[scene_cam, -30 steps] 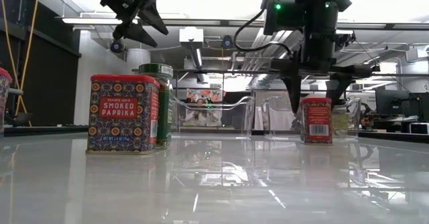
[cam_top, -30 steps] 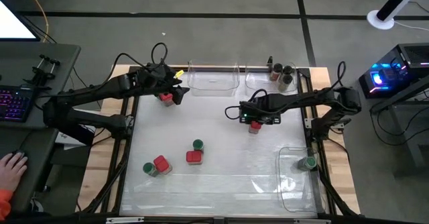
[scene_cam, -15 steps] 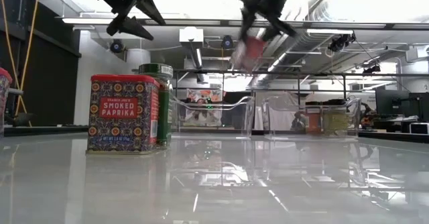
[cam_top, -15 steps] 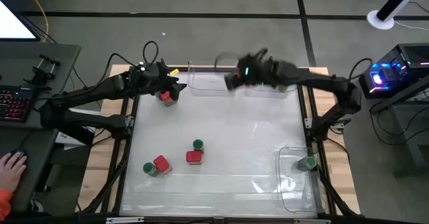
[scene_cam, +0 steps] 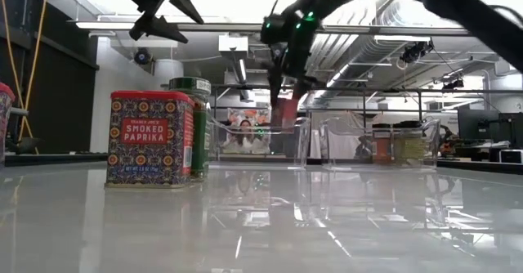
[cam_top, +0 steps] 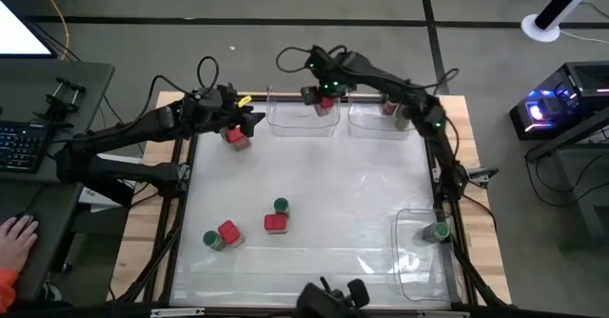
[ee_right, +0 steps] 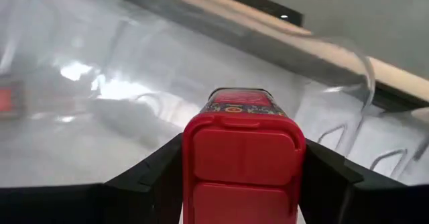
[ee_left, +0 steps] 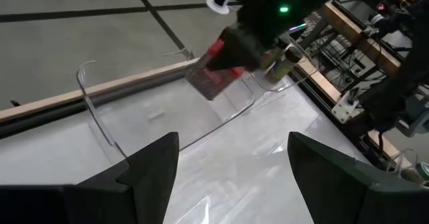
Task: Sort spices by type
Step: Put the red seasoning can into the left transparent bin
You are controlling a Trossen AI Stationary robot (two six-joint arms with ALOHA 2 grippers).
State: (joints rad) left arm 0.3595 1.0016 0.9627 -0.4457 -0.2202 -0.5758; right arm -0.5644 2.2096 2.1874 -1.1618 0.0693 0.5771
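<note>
The right gripper (cam_top: 325,101) is clenched on a red-capped spice tin (ee_right: 242,158), its two dark fingers (ee_right: 151,177) pressed against the tin's sides. The tin has a flat, squarish red flip cap and a dark patterned body with red and gold print. It hangs over the clear plastic bin (cam_top: 303,116) at the table's far edge, above the bin's floor; in the low view it shows as a blurred red shape (scene_cam: 286,109) just over the bin's rim.

Just beside this gripper, toward the right arm's base, a second clear bin (cam_top: 381,120) holds the dark-capped jars (cam_top: 400,109).

Well apart from it, on the other side of the first bin, the left gripper (cam_top: 249,120) hovers with its fingers (ee_left: 151,167) spread wide and empty. Beside it a red-capped jar (cam_top: 234,138) stands on the table (cam_top: 352,204).

Farther still, toward the near edge, stand four more: a green round-capped jar (cam_top: 281,206) touching a red-capped tin (cam_top: 275,224), and a smoked paprika tin (scene_cam: 149,138) against another green-capped jar (scene_cam: 194,126). One green-capped jar (cam_top: 439,231) sits in a third clear bin (cam_top: 411,261) at the near right corner.
</note>
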